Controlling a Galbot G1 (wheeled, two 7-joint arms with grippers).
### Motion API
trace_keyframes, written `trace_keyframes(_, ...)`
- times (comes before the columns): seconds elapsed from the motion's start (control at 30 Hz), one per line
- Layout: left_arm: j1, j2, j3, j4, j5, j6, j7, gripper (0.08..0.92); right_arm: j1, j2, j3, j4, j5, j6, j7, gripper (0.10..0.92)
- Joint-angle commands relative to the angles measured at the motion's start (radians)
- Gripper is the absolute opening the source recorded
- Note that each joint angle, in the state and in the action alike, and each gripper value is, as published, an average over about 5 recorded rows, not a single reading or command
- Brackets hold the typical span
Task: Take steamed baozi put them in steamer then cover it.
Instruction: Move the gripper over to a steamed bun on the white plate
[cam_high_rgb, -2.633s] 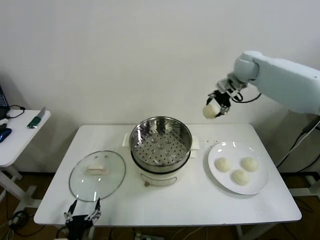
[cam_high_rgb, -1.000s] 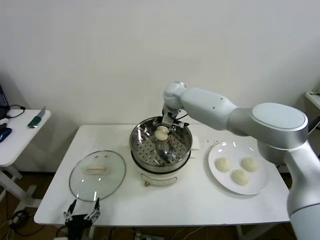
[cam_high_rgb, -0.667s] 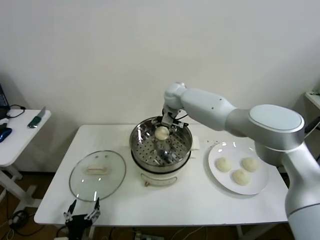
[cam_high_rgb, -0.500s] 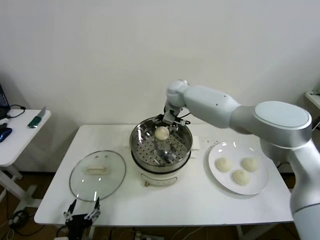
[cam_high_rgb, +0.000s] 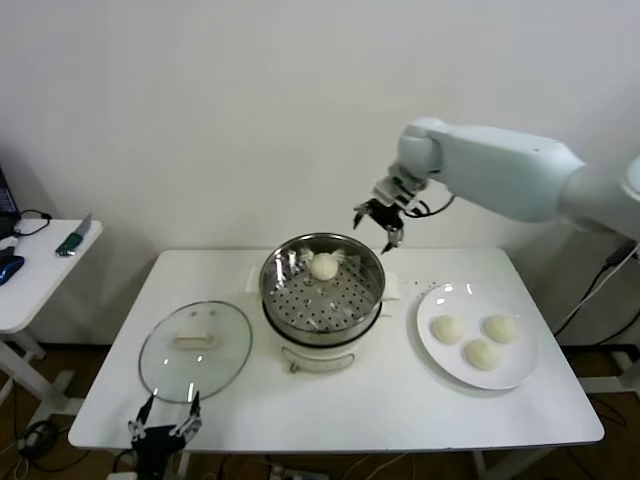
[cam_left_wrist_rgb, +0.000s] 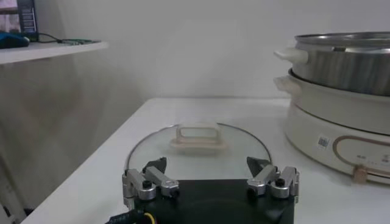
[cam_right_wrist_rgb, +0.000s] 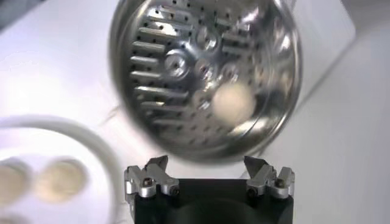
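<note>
White wall backs a white table that carries all the task's things; a smaller side table stands off its left edge, bearing a few small dark items too small to name.

Steamer: a shiny perforated steel basket on a cream-white pot base, at the table's middle toward the rear edge. One steamed baozi lies inside it on the perforated floor, toward the rear wall. In the right wrist view the same bun shows as a pale round shape within the basket.

Plate: flat and white, near the right edge, well apart from the steamer. Three baozi rest on it, one at its left, one at its right and one nearer the front.

Cover: a clear glass lid with a cream-white handle, lying flat near the front-left corner, beside the steamer without touching it.

Right gripper: in the air above the steamer's rear-right rim, jaws spread wide and empty, clear of the bun. Its white arm reaches in from the right, above the table's rear edge.

Left gripper: parked low at the front edge, just before the cover, jaws released and holding nothing. In the left wrist view its fingers frame the lid, with the pot base beyond.
</note>
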Motion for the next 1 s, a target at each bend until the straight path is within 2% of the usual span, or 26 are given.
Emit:
trace_keyframes(0.03, -0.001, 0.001, -0.001, -0.001, -0.001, 0.001, 0.000, 0.823, 0.044, -0.246, -0.098, 0.128, 0.165, -0.247, 0.021, 0.823)
trace_keyframes(0.2, 0.001, -0.004, -0.002, -0.006, -0.002, -0.001, 0.001, 0.823, -0.040, -0.333, -0.073, 0.174, 0.139, -0.353, 0.079, 0.823)
trace_keyframes(0.37, 0.000, -0.010, -0.005, -0.008, -0.002, -0.001, 0.002, 0.823, -0.147, -0.357, -0.019, 0.169, 0.052, -0.379, 0.093, 0.823)
trace_keyframes(0.63, 0.006, -0.015, -0.014, -0.005, -0.002, -0.004, 0.001, 0.823, -0.303, -0.308, 0.080, 0.088, -0.067, -0.380, 0.099, 0.823)
trace_keyframes(1.0, 0.013, -0.018, -0.016, -0.001, 0.003, -0.007, -0.001, 0.823, -0.448, -0.212, 0.172, 0.005, -0.149, -0.403, 0.125, 0.823)
